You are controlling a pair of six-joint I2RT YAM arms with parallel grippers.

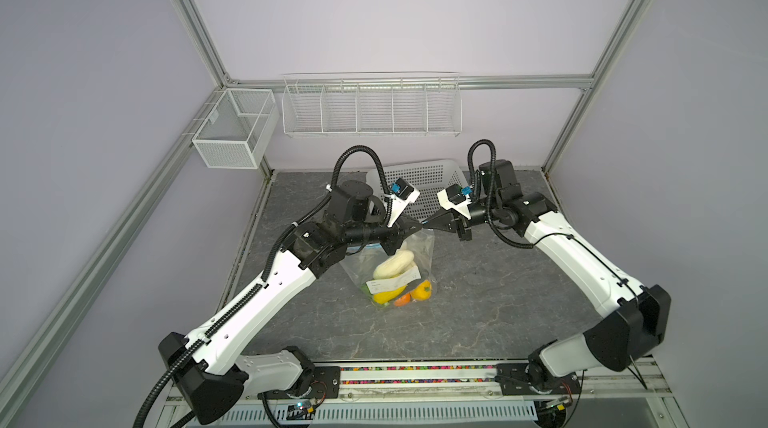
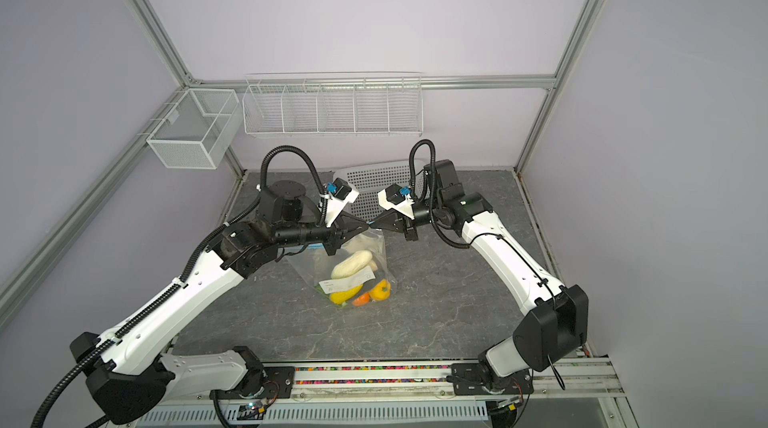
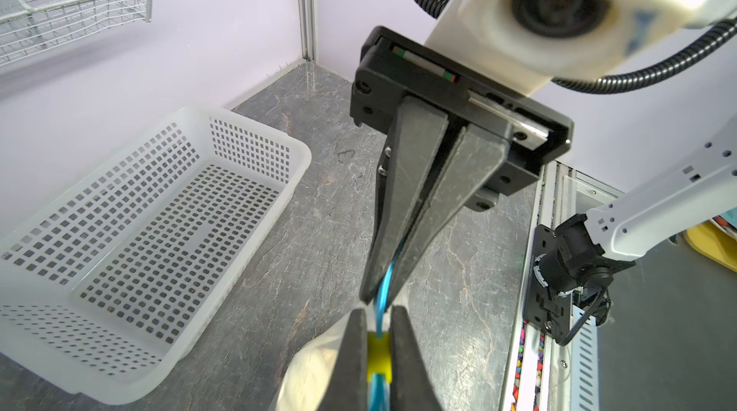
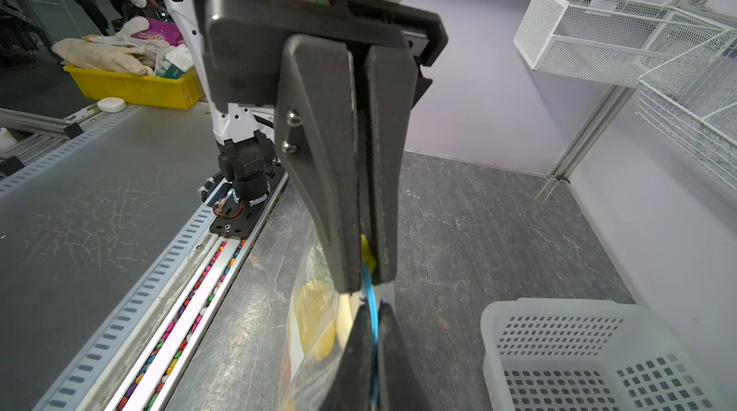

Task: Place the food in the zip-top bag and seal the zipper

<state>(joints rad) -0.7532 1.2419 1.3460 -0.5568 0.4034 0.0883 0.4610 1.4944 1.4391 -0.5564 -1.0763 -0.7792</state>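
Food [image 2: 351, 264] is all inside the bag [image 1: 422, 245], collected at its lower end: a white long piece [image 1: 394, 265], a yellow rounded piece [image 1: 422, 289], a small orange piece [image 1: 402, 299] and a long yellow piece [image 1: 388, 294] that lies partly behind the white label [image 1: 392, 282]. In both top views the bag hangs over the middle of the worktop [image 1: 519, 280], with its top edge held up between my two arms and its lower end down at the worktop. I cannot tell if it rests there. My left end effector [image 1: 413, 227] is closed, and the wrist views show the yellow slider [image 3: 378, 355] pinched between its fingers [image 3: 357, 349]. My right end effector [image 1: 430, 222] is also closed tightly, and it grips the blue zipper [image 4: 369, 297] just beside the slider. The tips of the two end effectors point at each other and are almost touching. From the left wrist view the right one [image 3: 381, 293] comes down on the strip directly above the slider. Part of the zipper is hidden under my left arm in the top views, so I cannot tell how much of it is sealed. A white basket [image 1: 428, 179] with holes stands at the back of the worktop, behind the bag and apart from it.
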